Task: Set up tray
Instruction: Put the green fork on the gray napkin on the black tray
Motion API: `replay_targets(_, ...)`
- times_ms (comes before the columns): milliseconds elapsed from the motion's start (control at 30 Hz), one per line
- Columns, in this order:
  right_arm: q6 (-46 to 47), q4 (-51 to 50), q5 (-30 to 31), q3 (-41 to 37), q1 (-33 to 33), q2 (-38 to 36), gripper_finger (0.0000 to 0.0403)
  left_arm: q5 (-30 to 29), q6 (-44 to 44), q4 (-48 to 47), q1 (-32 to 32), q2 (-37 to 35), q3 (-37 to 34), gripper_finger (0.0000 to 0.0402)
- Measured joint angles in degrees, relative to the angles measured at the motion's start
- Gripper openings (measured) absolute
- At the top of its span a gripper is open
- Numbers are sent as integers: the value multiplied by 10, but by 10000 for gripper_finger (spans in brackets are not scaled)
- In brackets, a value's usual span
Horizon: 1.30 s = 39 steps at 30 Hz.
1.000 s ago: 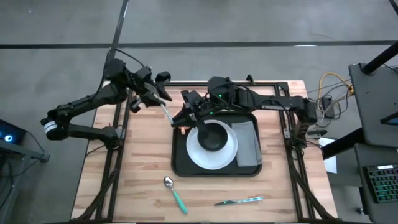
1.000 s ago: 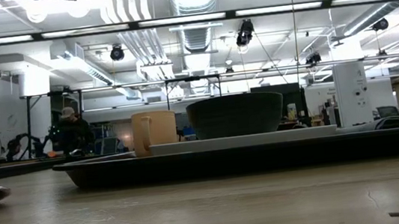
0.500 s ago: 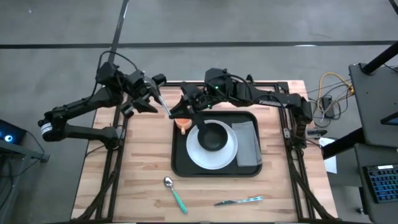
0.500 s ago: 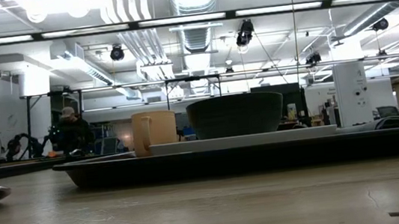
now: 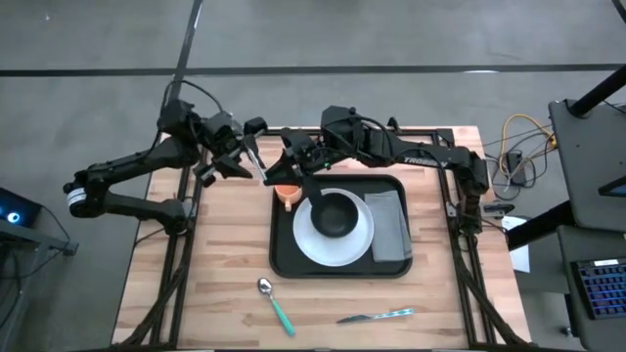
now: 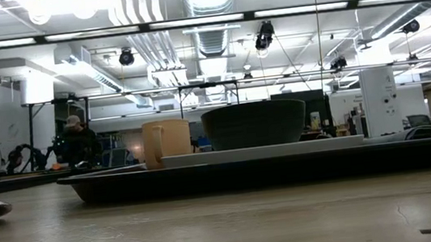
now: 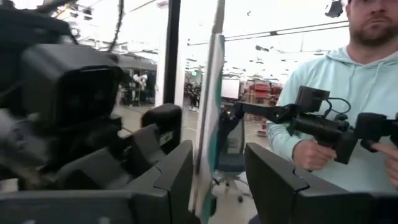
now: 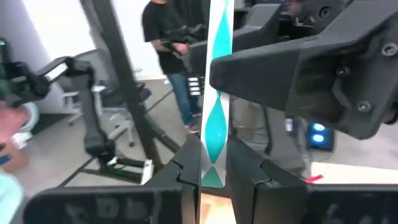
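Right gripper (image 5: 290, 164) pinching teal-handled utensil (image 8: 216, 134) above table's far edge; left gripper (image 5: 243, 154) spread around same utensil. Just nearer: tray (image 5: 284, 256) mid-table, holding white plate (image 5: 311, 249) under black bowl (image 5: 335, 215), orange cup (image 5: 286, 197), grey napkin (image 5: 389, 230).

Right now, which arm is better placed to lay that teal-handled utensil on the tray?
Probably the right. The right hand is shut on the teal-handled utensil by the tray's corner. The left hand is off beside the tray, its fingers apart around the utensil, not gripping.
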Motion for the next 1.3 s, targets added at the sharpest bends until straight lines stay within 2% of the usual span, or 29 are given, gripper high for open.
replay_targets(333,4,24,-21,-1,-1,17,34,2,-40,-4,-25,11,-1,119)
replay_targets(433,4,23,-22,-1,-1,17,34,2,-50,-5,-25,10,-1,95)
replay_targets(633,8,22,-17,-1,-1,15,34,-11,-34,-4,-24,10,-1,19)
replay_targets(833,23,22,-19,-1,-1,12,34,-16,-10,-5,-24,11,-1,18)
replay_targets(933,64,13,-32,-1,-4,9,73,-23,-7,-7,-22,11,-1,16)
replay_targets(1067,63,-59,-38,-2,-7,-25,165,-30,2,-6,-14,8,-1,14)
replay_targets(1100,47,-79,-27,-1,-7,-38,185,-42,10,-7,-12,8,-1,14)
replay_targets(1167,30,-126,51,-1,-5,-66,214,-69,31,-20,-4,9,-1,14)
replay_targets(1300,10,-189,319,-1,17,-106,244,-157,90,-91,3,9,-1,14)
